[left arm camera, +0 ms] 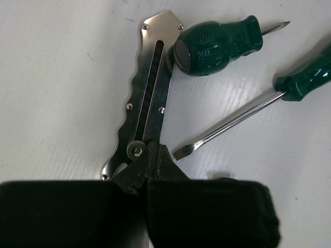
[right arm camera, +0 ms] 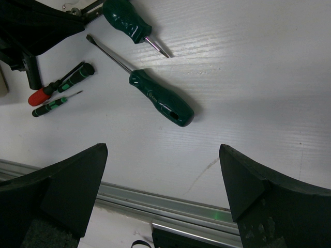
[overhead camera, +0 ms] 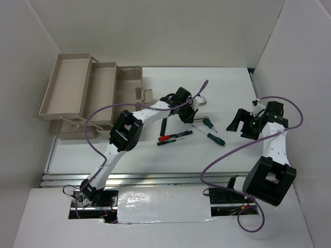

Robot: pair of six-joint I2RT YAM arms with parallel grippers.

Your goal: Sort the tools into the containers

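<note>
- white table (overhead camera: 155, 165): all loose tools lie mid-table, between the two arms, well apart from the toolbox
- beige toolbox (overhead camera: 129, 82): far left corner of the table, opened out, two shallow trays stepped up and out to the left of the deeper base; no tool visible in the parts that show
- right gripper (right arm camera: 163, 150): fingers spread wide, holding nothing, hovering right of the tools, nearest the long green screwdriver
- left gripper (left arm camera: 149, 168): reached into the middle of the table, fingertips pinched together on the near end of the silver metal tool
- black handle (overhead camera: 163, 125): probably the mallet, lies just left of the left gripper, upper end hidden under the left arm, head not clear
- long green screwdriver (right arm camera: 160, 98): flat on the table, flat-blade tip pointing at the left gripper and just beside its fingertips, handle toward the right gripper
- silver metal tool (left arm camera: 150, 88): flat slotted handle with a wavy edge, lying on the table; exact type cannot tell
- stubby green screwdriver (left arm camera: 217, 44): cross-point tip, butt of the handle right against the far end of the silver tool
- red-and-black screwdriver (right arm camera: 57, 85): left of the green ones, near the black handle
- small green-and-black screwdriver (right arm camera: 51, 103): just beside the red-and-black one, roughly parallel to it
</note>
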